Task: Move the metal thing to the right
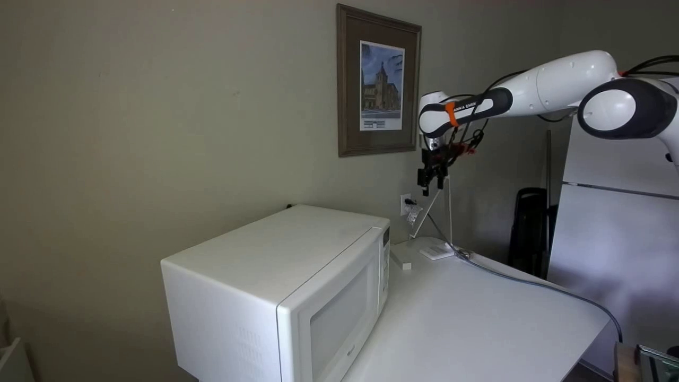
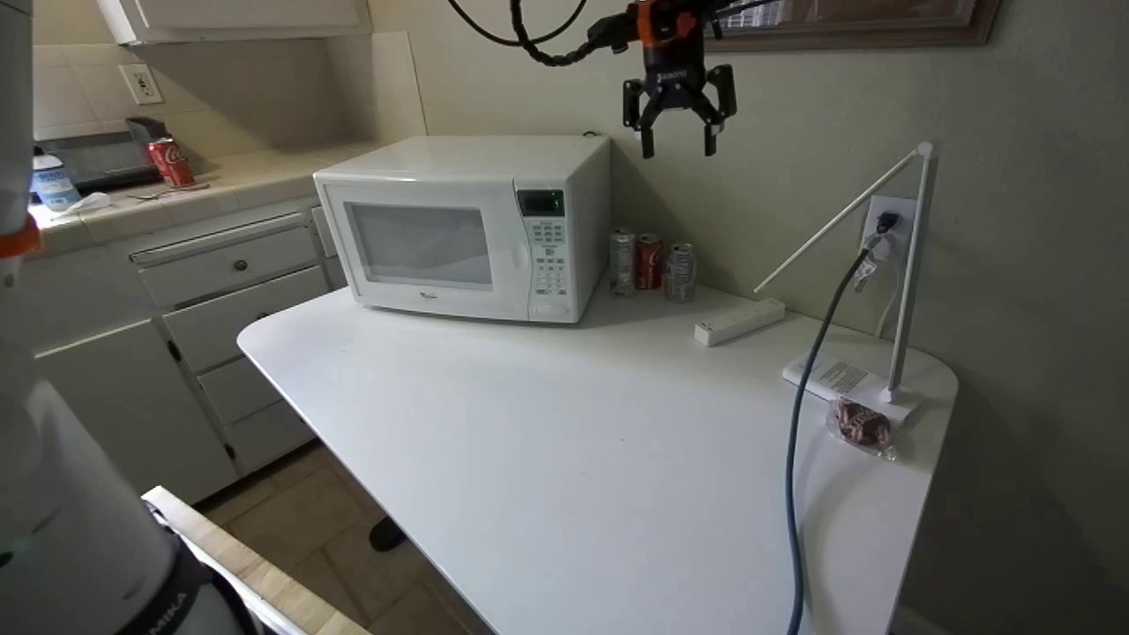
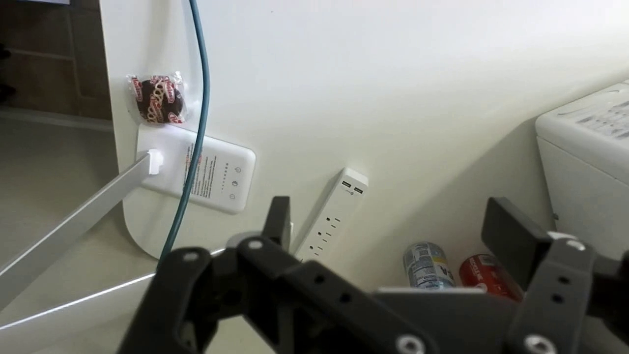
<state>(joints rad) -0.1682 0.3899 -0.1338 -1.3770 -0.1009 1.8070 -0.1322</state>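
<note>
At the left in an exterior view, a blue-labelled bottle (image 2: pixel 55 183) and a red can (image 2: pixel 171 165) are on the counter (image 2: pixel 265 172); their contents are hidden. Next comes the microwave (image 2: pixel 504 238) on the white table (image 2: pixel 564 423), its door closed and its inside too dim to read. Just right of it, three cans (image 2: pixel 649 262) stand in a row by the wall (image 2: pixel 776 115): silver, red, silver. I cannot see into them. High above the table hangs the gripper (image 2: pixel 679 145), its two fingers well apart and pointing down.

Past the cans lies a white power strip (image 2: pixel 739 323), set at a slant. Farther right, a cord (image 2: pixel 791 467) trails down the table.

The lamp (image 2: pixel 909 273) is at the table's right end there, near the wall. Its long axis, the post (image 2: pixel 901 326), runs close to vertical, leaning slightly right toward the top. From the hinge up there a bar (image 2: pixel 837 220) slopes down and left toward the strip, so that the pair form an upside-down V in both exterior views. Both are slim and pale silvery; in the wrist view, a bright line edges the bar. The foot (image 3: pixel 221 157) is a flat white slab with rounded corners, print and small symbols; the cord passes over it.

Just beside the foot, a dark cake (image 3: pixel 158 101) with a white swirl lies inside a clear wrapper (image 3: pixel 179 81) with red lettering.
</note>
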